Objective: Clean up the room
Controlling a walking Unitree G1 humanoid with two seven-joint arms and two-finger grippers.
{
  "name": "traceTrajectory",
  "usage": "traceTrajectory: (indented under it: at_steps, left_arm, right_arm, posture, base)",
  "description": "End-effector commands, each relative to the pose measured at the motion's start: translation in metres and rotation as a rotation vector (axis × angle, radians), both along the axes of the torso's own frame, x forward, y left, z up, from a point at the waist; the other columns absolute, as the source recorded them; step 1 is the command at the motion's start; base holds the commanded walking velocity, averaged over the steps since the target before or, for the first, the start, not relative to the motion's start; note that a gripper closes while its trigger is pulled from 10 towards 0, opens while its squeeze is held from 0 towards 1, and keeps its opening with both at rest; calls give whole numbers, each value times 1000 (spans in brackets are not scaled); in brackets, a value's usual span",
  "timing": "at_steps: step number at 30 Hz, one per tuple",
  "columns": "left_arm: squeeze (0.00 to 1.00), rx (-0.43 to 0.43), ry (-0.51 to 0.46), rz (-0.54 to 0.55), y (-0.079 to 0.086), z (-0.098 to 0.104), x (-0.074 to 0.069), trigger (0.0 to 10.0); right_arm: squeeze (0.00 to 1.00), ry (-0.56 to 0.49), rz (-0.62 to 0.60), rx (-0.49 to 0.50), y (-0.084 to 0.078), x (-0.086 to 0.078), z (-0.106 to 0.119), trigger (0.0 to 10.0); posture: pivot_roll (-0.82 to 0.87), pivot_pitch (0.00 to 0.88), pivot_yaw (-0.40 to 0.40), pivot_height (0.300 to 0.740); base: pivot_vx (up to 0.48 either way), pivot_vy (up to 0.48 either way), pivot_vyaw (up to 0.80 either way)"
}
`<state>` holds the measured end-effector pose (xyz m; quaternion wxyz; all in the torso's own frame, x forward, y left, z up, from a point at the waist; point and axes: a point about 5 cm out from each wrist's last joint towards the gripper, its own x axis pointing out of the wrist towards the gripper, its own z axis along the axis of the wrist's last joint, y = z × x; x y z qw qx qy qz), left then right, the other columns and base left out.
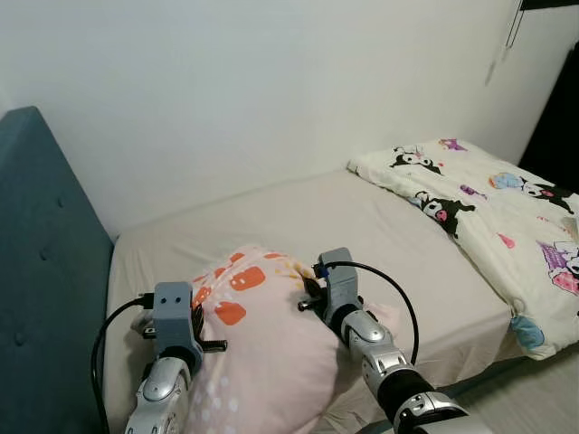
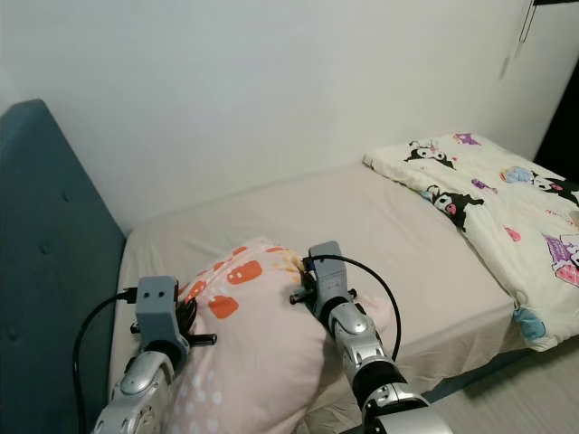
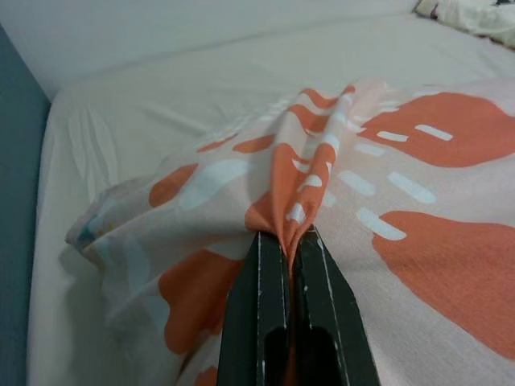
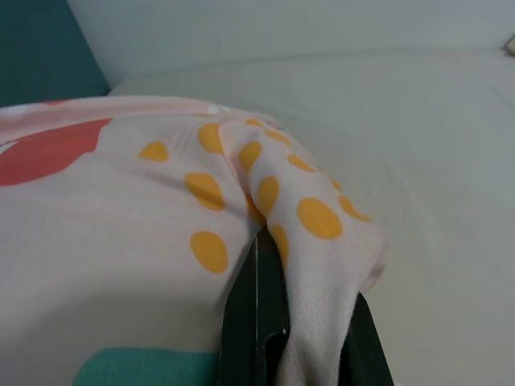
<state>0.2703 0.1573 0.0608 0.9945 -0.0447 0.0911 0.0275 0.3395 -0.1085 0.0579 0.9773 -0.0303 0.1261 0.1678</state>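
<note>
1. I have both arms out over the bed (image 1: 380,226), and the pink pillow (image 1: 271,334) sits between them on the beige sheet, near the teal headboard (image 1: 45,271).
2. My left gripper (image 3: 291,241) is clamped on a fold of the pillowcase; in the left wrist view the two black fingers (image 3: 261,305) press together with a ridge of orange-and-white patterned cloth pinched between them.
3. My right gripper (image 4: 294,265) is closed on the pillow's other side; a bunched corner with yellow-orange dots sits squeezed between its fingers (image 4: 253,322).
4. From the head camera, the pillow looks lifted slightly at both pinched points, with its bulk resting on the mattress close to me.
5. A cream duvet (image 1: 488,217) printed with black-and-white cartoon characters lies spread out at the far end of the bed, well apart from the pillow.
6. I can make out no brand, label or readable writing on the pillow, the duvet or the grippers.
7. A plain white wall (image 1: 271,90) runs behind the bed.
</note>
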Motion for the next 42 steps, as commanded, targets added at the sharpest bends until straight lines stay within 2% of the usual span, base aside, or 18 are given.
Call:
traceTrajectory:
  at_steps: [1,9,20,24,34,38,42]
  left_arm:
    - [0,12,-40,24,7,9,1,10000]
    - [0,-10,-48,31,8,11,3,10000]
    - [0,-10,-29,39,7,9,2,10000]
    - [0,-19,-23,61,10,8,3,10000]
    - [0,-18,-26,62,11,9,3,10000]
    - [0,21,-40,60,11,11,3,10000]
    - [0,19,-45,59,11,11,3,10000]
  right_arm:
    - [0,-15,-24,4,-3,3,4,10000]
    - [0,-28,-10,-52,-5,1,2,10000]
    - [0,-38,-37,-58,-13,2,3,10000]
    - [0,-31,-63,-26,-14,2,3,10000]
    - [0,-29,-65,-30,-14,1,2,10000]
    - [0,-30,-66,-26,-14,1,2,10000]
    - [0,-29,-68,-21,-15,0,1,10000]
  posture:
    - [-24,0,-6,740]
    - [-28,0,-9,740]
    - [-36,0,1,740]
    - [-36,0,2,740]
    - [-34,0,1,740]
    - [-36,0,2,740]
    - [-36,0,3,740]
  base:
    - [0,0,0]
    - [0,-120,120]
    - [0,-454,800]
    - [0,0,0]
    - [0,0,0]
    - [0,0,0]
    - [0,0,0]
